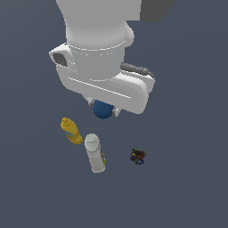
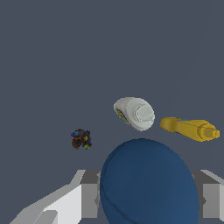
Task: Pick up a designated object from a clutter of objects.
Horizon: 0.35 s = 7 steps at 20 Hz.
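Observation:
The blue ball (image 1: 103,109) sits directly under the white hand in the exterior view, and it fills the space between the two grey fingers (image 2: 89,200) in the wrist view. My gripper (image 2: 148,202) is shut on the blue ball (image 2: 148,183), with one pad against each side. The rest of the clutter lies on the floor beyond it. That is a yellow bottle (image 1: 71,130) standing upright, a larger white bottle (image 1: 95,152) with a white cap, and a tiny dark speckled clump (image 1: 138,156). My fingertips show below the hand in the exterior view.
The yellow bottle (image 2: 190,128) and white bottle (image 2: 134,113) stand close together, almost touching. The speckled clump (image 2: 81,139) sits apart, toward the exterior view's right. A flat dark grey floor (image 1: 187,187) runs all around.

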### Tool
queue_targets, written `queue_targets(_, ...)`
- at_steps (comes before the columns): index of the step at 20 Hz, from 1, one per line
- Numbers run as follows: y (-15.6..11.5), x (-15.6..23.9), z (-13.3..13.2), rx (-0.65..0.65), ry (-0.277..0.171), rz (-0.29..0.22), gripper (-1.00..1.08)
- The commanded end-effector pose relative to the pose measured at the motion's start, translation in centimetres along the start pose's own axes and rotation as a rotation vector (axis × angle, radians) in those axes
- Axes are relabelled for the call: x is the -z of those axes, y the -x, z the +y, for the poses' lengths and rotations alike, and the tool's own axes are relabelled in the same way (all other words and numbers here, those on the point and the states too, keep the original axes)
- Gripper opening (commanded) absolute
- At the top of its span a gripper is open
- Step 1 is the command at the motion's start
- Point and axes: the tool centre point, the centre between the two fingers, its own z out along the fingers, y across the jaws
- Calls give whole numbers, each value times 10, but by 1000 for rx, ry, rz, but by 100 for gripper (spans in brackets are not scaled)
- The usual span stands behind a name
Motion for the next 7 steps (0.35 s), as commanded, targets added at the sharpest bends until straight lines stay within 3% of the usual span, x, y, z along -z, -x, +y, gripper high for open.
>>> queue_targets(1, -3, 8, 3, 1, 0, 0, -100)
queue_targets(7, -6, 14, 5, 1, 0, 0, -100)
